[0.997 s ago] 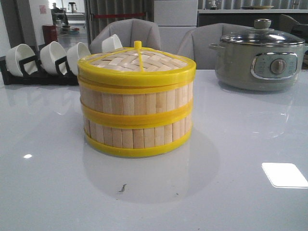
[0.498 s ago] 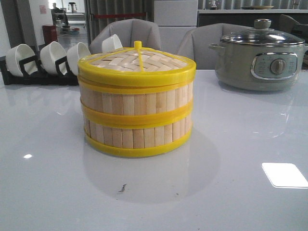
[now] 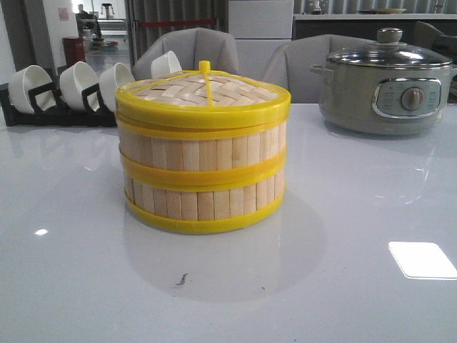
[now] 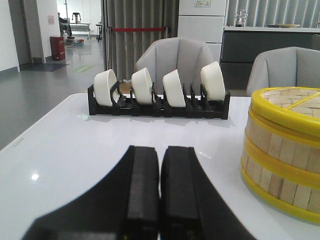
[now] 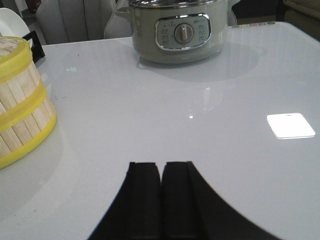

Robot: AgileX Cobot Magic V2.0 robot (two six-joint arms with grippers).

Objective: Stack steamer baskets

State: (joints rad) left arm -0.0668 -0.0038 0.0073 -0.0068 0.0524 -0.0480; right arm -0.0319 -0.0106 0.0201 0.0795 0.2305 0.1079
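Two steamer baskets (image 3: 203, 175) stand stacked one on the other in the middle of the white table, with a woven lid (image 3: 203, 93) with a yellow rim and knob on top. The same stack shows as steamer baskets (image 4: 282, 150) in the left wrist view and as steamer baskets (image 5: 20, 100) in the right wrist view. My left gripper (image 4: 160, 150) is shut and empty, low over the table to the left of the stack. My right gripper (image 5: 161, 165) is shut and empty, to the right of the stack. Neither gripper shows in the front view.
A black rack (image 3: 57, 114) with several white bowls (image 4: 175, 87) stands at the back left. A grey-green electric pot (image 3: 385, 89) with a glass lid stands at the back right. Grey chairs (image 3: 189, 50) are behind the table.
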